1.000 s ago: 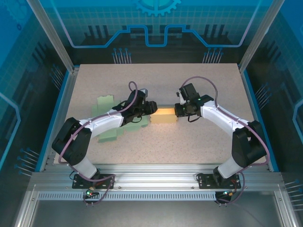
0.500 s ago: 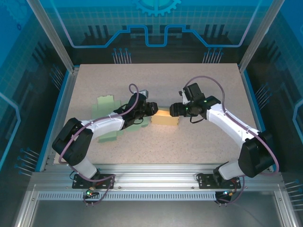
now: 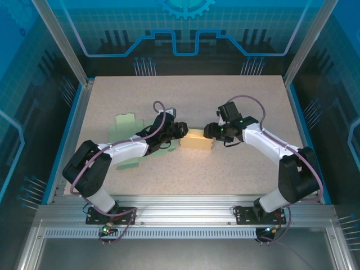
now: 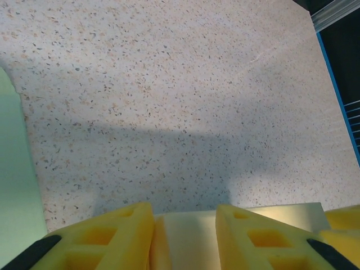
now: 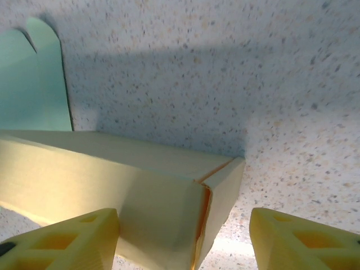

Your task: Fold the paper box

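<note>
1. One pale yellow box [image 3: 197, 141] lay mid-tabletop [image 3: 236, 101], between the two claws.
2. The left claw [image 3: 182, 130] was clamped on the box's left end, with cardboard filling its gap.
3. The right claw [image 3: 207, 132] stood apart, straddling the box's right end, one finger [image 5: 304, 236] clear of it.
4. Green paper [image 3: 125, 122] lay flat at left, partly under the left arm, so I could not count the pieces.

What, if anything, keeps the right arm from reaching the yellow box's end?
Nothing obvious, so probably reachable: the right gripper, fingers open, straddles the yellow box at its end, with bare table beyond. The left gripper grips the opposite end, out of its way.
</note>
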